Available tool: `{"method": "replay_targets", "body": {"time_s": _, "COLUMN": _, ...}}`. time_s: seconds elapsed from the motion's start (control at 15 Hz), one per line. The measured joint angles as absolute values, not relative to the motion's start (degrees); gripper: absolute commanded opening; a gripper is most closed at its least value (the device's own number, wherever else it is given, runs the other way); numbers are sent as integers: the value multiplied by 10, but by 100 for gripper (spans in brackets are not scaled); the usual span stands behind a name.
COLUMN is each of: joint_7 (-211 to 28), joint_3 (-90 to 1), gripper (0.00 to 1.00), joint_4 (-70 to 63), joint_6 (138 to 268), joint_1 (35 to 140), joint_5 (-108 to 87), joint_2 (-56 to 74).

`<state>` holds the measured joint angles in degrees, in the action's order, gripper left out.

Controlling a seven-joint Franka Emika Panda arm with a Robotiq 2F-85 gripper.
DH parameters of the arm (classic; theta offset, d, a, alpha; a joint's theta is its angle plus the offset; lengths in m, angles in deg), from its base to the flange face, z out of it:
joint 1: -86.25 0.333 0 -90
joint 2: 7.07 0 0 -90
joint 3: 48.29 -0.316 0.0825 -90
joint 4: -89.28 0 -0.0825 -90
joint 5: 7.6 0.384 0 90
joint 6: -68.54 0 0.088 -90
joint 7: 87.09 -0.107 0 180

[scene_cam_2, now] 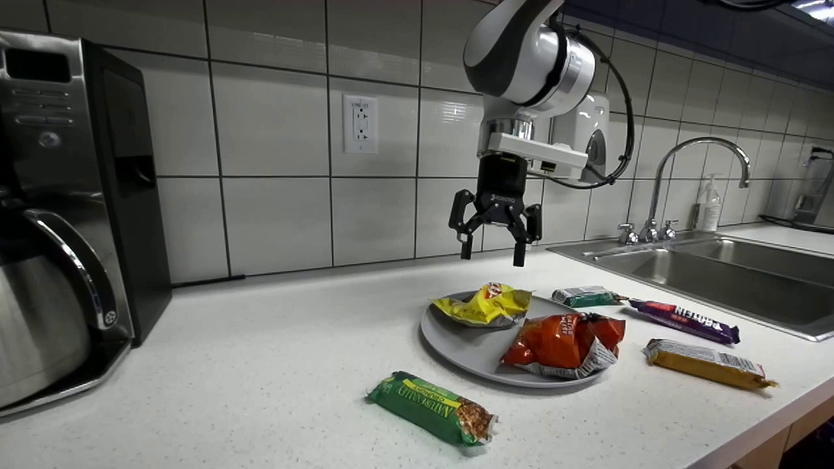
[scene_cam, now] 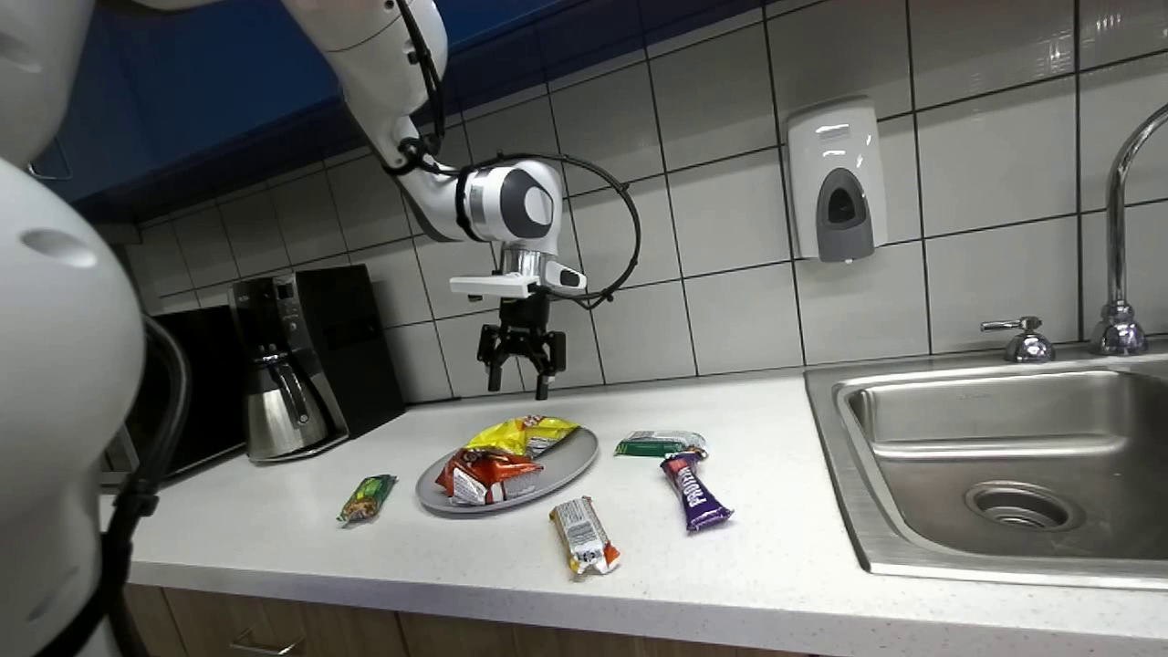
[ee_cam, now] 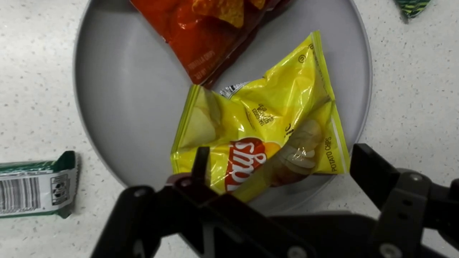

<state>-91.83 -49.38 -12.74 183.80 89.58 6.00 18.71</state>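
Note:
My gripper is open and empty above the grey plate in both exterior views point(scene_cam: 518, 383) point(scene_cam_2: 492, 254). Its spread fingers also show in the wrist view point(ee_cam: 279, 154). Nearest below is a yellow potato chip bag point(scene_cam: 511, 435) point(scene_cam_2: 485, 305) point(ee_cam: 261, 118), lying crumpled on the plate point(scene_cam: 577, 459) point(scene_cam_2: 456, 345) point(ee_cam: 118, 89). The gripper is apart from the bag, with visible height between them. A red tortilla chip bag point(scene_cam: 488, 474) point(scene_cam_2: 560, 342) point(ee_cam: 208, 39) lies beside it on the plate, cut off at the top of the wrist view.
Around the plate lie a green granola bar point(scene_cam: 368, 498) point(scene_cam_2: 430, 409), a green-and-white bar point(scene_cam: 662, 444) point(ee_cam: 36, 191), a purple protein bar point(scene_cam: 693, 495) and a yellow-and-white bar point(scene_cam: 584, 537). A coffee maker point(scene_cam: 338, 347), a steel sink point(scene_cam: 849, 511) and a tiled wall point(scene_cam: 730, 310) border the counter.

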Motion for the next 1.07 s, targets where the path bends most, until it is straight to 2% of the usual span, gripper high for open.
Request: {"method": "replay_targets", "body": {"time_s": 1.07, "joint_7": -1145, "joint_3": -488, "gripper": 100, "joint_4": -121, "joint_6": 1808, "joint_1": 937, "joint_5": 36, "joint_2": 196}}
